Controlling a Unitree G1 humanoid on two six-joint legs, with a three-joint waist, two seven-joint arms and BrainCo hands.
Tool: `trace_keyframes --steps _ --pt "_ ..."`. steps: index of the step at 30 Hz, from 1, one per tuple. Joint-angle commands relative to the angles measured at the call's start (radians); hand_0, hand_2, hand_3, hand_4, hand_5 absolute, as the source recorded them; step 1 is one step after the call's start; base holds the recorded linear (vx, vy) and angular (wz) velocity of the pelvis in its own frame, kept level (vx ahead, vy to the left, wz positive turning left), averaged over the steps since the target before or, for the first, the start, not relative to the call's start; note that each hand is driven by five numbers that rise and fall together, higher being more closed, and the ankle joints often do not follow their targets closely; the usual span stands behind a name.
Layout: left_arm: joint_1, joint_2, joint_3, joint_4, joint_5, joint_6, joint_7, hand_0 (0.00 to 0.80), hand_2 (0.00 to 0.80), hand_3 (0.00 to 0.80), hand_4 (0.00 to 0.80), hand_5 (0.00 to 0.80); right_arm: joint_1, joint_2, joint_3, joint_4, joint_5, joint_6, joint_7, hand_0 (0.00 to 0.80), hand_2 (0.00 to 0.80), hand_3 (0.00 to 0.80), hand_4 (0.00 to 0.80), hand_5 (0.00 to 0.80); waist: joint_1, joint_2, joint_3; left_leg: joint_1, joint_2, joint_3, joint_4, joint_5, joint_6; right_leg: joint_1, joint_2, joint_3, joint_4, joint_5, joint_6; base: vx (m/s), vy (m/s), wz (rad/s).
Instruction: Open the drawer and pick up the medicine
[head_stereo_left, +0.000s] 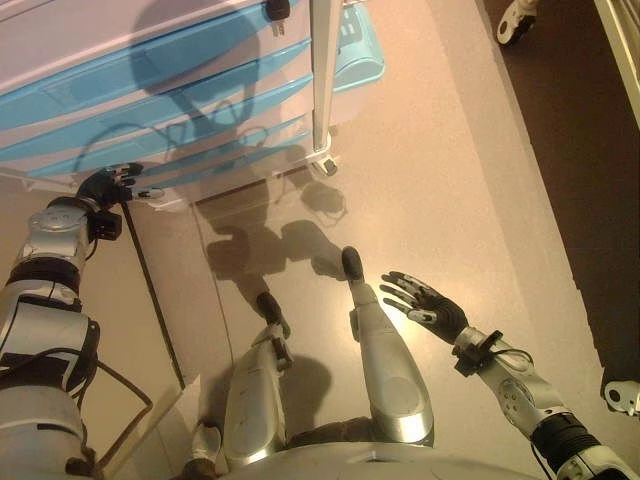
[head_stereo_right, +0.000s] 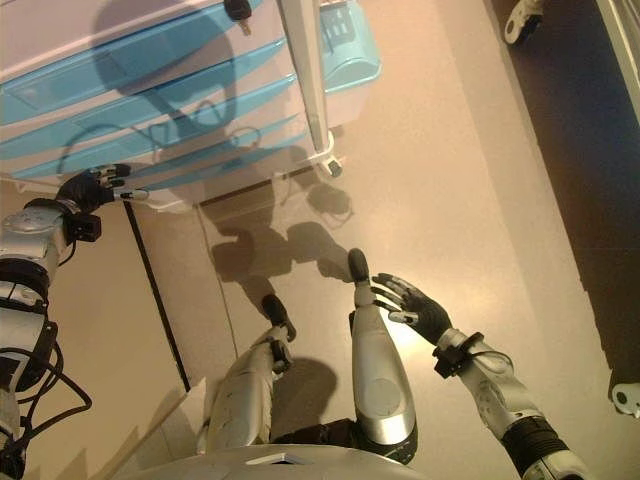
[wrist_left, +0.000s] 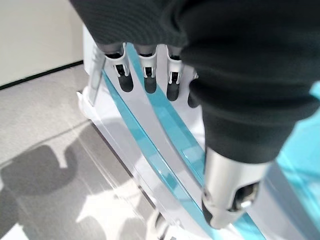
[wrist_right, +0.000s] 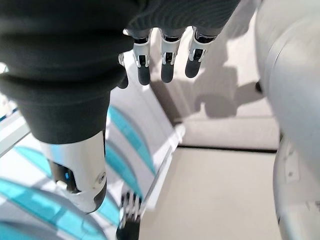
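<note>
Reaching: I am holding my left robot hand (head_stereo_left: 112, 182) at the lower left corner of the drawer unit (head_stereo_left: 160, 90), fingers (wrist_left: 145, 75) straight and pointing down along a blue drawer front (wrist_left: 165, 150); nothing is in its grasp.
Contact: I cannot tell whether the fingertips are touching the drawer front or hanging just beside it.
Right robot hand (head_stereo_left: 425, 300): I am keeping it well apart from the unit, low over the floor (head_stereo_left: 470, 180), fingers spread and relaxed, carrying nothing.
Drawers: all the blue drawers are sitting flush in the white frame, none pulled out.
Medicine: it is not showing in any view, and neither robot hand is holding it.
Side basket (head_stereo_left: 355, 50): a pale blue basket is hanging on the unit's right side.
</note>
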Motion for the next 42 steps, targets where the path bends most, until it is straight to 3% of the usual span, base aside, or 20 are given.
trace_keyframes --steps 1,4,11,15,20,27,42 --pt "0.042 0.109 0.07 -0.057 -0.04 -0.066 -0.027 0.0 0.0 0.0 0.0 0.0 0.06 0.024 -0.023 -0.05 -0.005 -0.035 -0.012 0.0 0.0 0.0 0.0 0.0 0.026 -0.052 -0.037 -0.015 -0.045 -0.003 0.105 -0.081 0.028 0.017 -0.026 0.025 0.012 -0.026 0.075 -0.09 -0.145 0.08" --pt "0.119 0.056 0.09 -0.124 -0.072 -0.084 -0.098 0.0 0.0 0.0 0.0 0.0 0.058 0.045 -0.023 -0.039 -0.015 -0.028 -0.013 0.0 0.0 0.0 0.0 0.0 0.048 -0.05 -0.037 0.041 -0.054 -0.018 0.065 -0.075 0.026 0.076 -0.025 0.003 -0.013 -0.029 0.073 -0.014 -0.112 0.09" --pt "0.445 -0.208 0.092 -0.351 -0.119 0.014 -0.228 0.0 0.0 0.0 0.0 0.0 0.046 0.115 -0.034 0.048 -0.082 0.088 -0.035 0.0 0.0 0.0 0.0 0.0 0.113 -0.022 -0.114 0.147 -0.068 -0.076 -0.075 -0.019 0.012 0.185 -0.009 -0.051 -0.061 -0.039 0.064 0.024 -0.095 0.17" --pt "0.595 -0.359 0.055 -0.363 -0.09 0.029 -0.287 0.0 0.0 0.0 0.0 0.0 0.023 0.159 -0.029 0.161 -0.124 0.147 -0.043 0.0 0.0 0.0 0.0 0.0 0.153 -0.007 -0.187 0.19 -0.069 -0.118 -0.135 0.009 0.008 0.235 0.002 -0.084 -0.079 -0.042 0.054 0.077 -0.078 0.21" --pt "0.699 -0.457 0.026 -0.325 -0.089 0.05 -0.342 0.0 0.0 0.0 0.0 0.0 -0.008 0.191 -0.016 0.244 -0.156 0.2 -0.042 0.0 0.0 0.0 0.0 0.0 0.191 0.009 -0.26 0.231 -0.067 -0.152 -0.19 0.033 0.001 0.292 0.01 -0.123 -0.107 -0.049 0.045 0.089 -0.029 0.2" --pt "0.795 -0.537 0.023 -0.254 -0.161 0.101 -0.359 0.0 0.0 0.0 0.0 0.0 -0.012 0.232 -0.019 0.341 -0.184 0.251 -0.023 0.0 0.0 0.0 0.0 0.0 0.23 0.029 -0.346 0.269 -0.068 -0.186 -0.254 0.055 -0.007 0.347 0.012 -0.17 -0.122 -0.074 0.045 0.048 0.006 0.16" --pt "0.823 -0.621 0.014 -0.139 -0.235 0.108 -0.417 0.0 0.0 0.0 0.0 0.0 -0.026 0.316 -0.033 0.585 -0.173 0.228 0.027 0.0 0.0 0.0 0.0 0.0 0.272 0.038 -0.441 0.299 -0.081 -0.195 -0.285 0.047 -0.002 0.411 0.008 -0.236 -0.145 -0.092 0.051 0.003 0.003 0.11"
